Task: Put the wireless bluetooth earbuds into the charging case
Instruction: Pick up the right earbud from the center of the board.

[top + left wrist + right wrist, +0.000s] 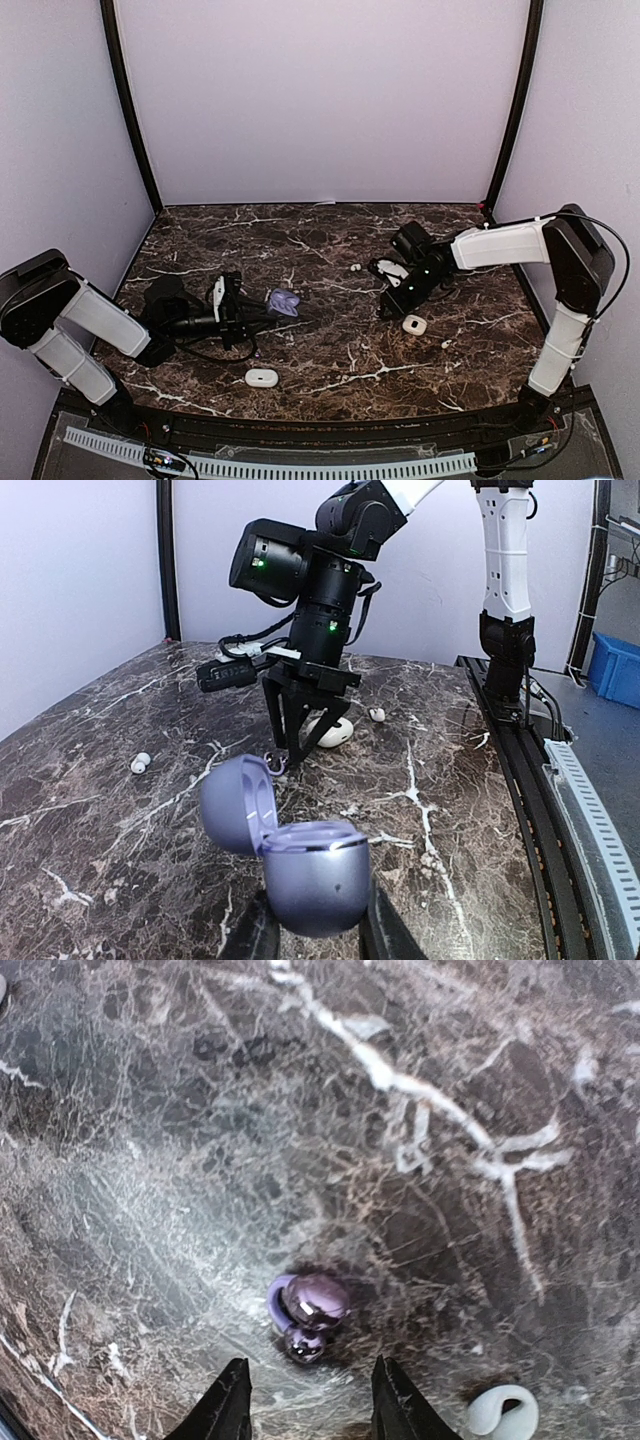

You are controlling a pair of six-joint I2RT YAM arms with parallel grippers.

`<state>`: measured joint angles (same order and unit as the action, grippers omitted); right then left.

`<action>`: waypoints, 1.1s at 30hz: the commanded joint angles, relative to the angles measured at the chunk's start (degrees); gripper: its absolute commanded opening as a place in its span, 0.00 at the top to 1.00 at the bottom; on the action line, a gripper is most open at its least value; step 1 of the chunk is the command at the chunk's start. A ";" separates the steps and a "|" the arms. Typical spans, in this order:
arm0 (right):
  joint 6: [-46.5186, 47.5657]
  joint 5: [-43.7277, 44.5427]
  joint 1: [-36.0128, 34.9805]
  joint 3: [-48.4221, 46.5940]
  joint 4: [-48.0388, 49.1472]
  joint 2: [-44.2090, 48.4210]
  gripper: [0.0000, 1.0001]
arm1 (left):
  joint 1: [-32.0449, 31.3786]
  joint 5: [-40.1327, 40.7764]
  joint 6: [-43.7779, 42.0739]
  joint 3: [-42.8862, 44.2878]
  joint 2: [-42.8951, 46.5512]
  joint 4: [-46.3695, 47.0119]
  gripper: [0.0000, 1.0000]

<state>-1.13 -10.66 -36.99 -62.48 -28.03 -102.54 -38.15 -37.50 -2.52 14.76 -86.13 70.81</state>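
My left gripper (312,930) is shut on the base of a lavender charging case (310,875), whose lid stands open to the left. The top view shows this case (283,301) left of centre, held above the marble table. My right gripper (310,1400) points down at the table with its fingers apart. A dark lavender earbud (305,1312) lies on the marble just ahead of the tips, untouched. A white earbud (502,1410) lies to its lower right. In the top view the right gripper (386,305) hovers right of centre.
A white case (262,377) lies near the front edge, and another white case (414,324) sits beside the right gripper. Loose white earbuds lie at the back (355,267) and at the right (446,343). Walls enclose the table on three sides.
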 commanded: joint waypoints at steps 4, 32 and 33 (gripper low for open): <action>5.57 2.31 -0.17 -7.88 -0.75 -2.42 0.62 | -0.26 -0.83 0.09 0.70 0.70 0.30 0.78; 54.10 12.54 -7.64 -11.56 -13.47 -4.71 0.70 | -0.37 -1.12 0.48 0.80 -0.36 1.26 0.78; 54.19 13.33 -7.70 -11.86 -13.49 -5.02 0.71 | -0.35 -1.07 0.42 0.79 -0.36 1.20 0.78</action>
<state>49.50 -2.37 -44.31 -72.01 -38.68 -106.21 -38.17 -37.71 -2.33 14.76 -86.35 70.61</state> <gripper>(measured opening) 0.303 0.265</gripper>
